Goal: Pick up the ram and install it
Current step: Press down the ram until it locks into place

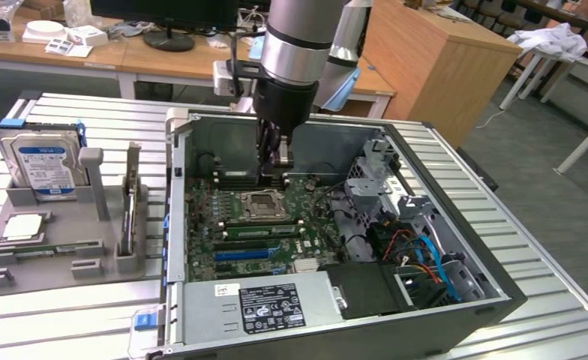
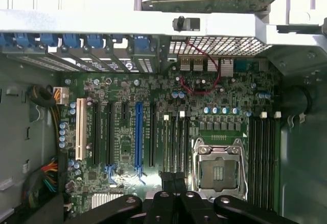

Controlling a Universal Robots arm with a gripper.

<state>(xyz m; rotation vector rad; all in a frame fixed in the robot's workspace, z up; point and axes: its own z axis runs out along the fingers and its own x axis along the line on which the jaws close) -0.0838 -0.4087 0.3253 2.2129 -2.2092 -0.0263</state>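
Observation:
The ram [image 1: 59, 247], a thin green stick, lies flat in the grey fixture [image 1: 64, 217] at the exterior view's left, outside the computer case. My gripper [image 1: 274, 163] is far from it. It hangs inside the open case [image 1: 479, 292], over the motherboard [image 1: 309, 217] near the CPU socket [image 1: 259, 204]. In the wrist view the gripper [image 2: 173, 177] has its two dark fingertips pressed together, with nothing visible between them. It hovers over the black memory slots [image 2: 173, 137] beside the CPU socket [image 2: 218, 170]. Empty slots [image 2: 263, 147] run along the socket's other side.
A hard drive [image 1: 42, 161], an upright expansion card [image 1: 131, 199] and a CPU chip [image 1: 24, 227] also sit in the fixture. Inside the case are a long blue expansion slot [image 2: 138, 137], a power supply [image 1: 269, 307] and coloured cables [image 1: 424, 259]. The case walls close in around the arm.

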